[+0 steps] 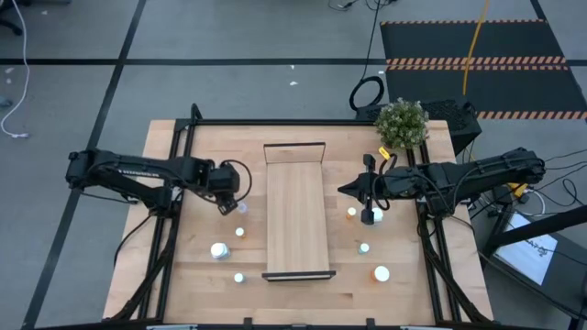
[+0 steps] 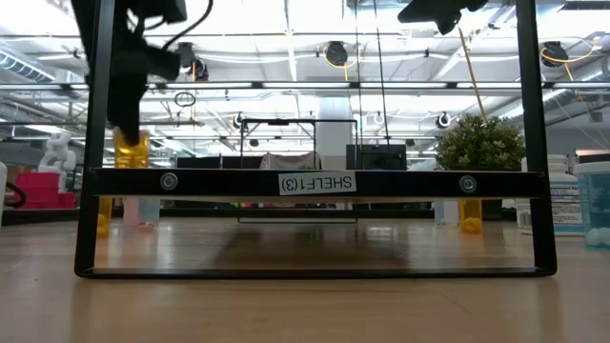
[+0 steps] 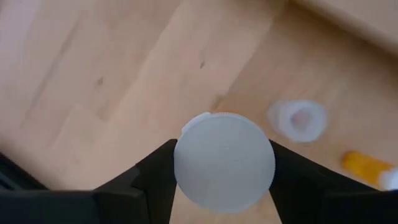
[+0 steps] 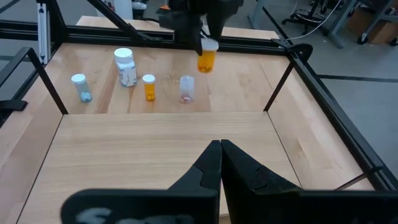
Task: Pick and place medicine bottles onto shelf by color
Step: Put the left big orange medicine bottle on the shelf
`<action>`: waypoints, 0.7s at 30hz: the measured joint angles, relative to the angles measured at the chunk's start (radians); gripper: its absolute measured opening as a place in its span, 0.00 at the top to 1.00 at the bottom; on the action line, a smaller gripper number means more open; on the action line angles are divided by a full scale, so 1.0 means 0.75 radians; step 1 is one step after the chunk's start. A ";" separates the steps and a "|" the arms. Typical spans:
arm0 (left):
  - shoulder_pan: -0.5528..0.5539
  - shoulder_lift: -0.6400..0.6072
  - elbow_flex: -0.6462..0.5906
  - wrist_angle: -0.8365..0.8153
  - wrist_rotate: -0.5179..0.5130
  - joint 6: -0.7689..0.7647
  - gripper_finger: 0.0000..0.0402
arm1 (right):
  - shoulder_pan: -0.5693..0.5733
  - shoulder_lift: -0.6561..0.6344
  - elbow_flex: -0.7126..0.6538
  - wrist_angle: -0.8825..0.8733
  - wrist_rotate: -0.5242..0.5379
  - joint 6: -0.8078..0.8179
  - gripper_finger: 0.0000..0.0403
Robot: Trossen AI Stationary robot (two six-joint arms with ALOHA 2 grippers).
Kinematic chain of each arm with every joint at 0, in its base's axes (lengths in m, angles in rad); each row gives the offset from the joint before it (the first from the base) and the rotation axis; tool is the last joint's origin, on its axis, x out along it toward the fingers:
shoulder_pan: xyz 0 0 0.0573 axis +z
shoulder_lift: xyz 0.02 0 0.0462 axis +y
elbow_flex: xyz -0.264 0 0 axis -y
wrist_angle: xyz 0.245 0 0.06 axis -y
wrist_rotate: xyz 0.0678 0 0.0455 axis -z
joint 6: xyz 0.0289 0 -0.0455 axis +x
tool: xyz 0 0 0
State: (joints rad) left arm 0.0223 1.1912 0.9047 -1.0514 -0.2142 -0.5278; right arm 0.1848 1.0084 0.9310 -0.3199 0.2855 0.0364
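On the shelf's (image 2: 315,183) near rail, a label reads "SHELF1(3)" upside down. Left of the shelf, the left gripper (image 3: 224,163) clamps an orange medicine bottle (image 4: 206,57) by its white cap, raised above the table. The right gripper (image 4: 221,149) hovers pinched together, empty, on the shelf's other side.

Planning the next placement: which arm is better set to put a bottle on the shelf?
Left. Its gripper already holds an orange bottle lifted beside the shelf; the right gripper is shut and empty.

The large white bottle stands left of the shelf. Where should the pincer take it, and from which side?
Around the white cap of the large white bottle, coming straight down from above: it stands upright, and nothing touches it or covers its top.
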 joint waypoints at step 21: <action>0.007 0.124 0.514 -0.003 -0.019 0.390 0.44 | 0.000 -0.001 0.000 -0.077 0.000 -0.020 1.00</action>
State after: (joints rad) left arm 0.0278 1.2843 1.2903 -1.0538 -0.2287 -0.2352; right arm 0.1851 1.0077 0.9310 -0.3778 0.2855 0.0212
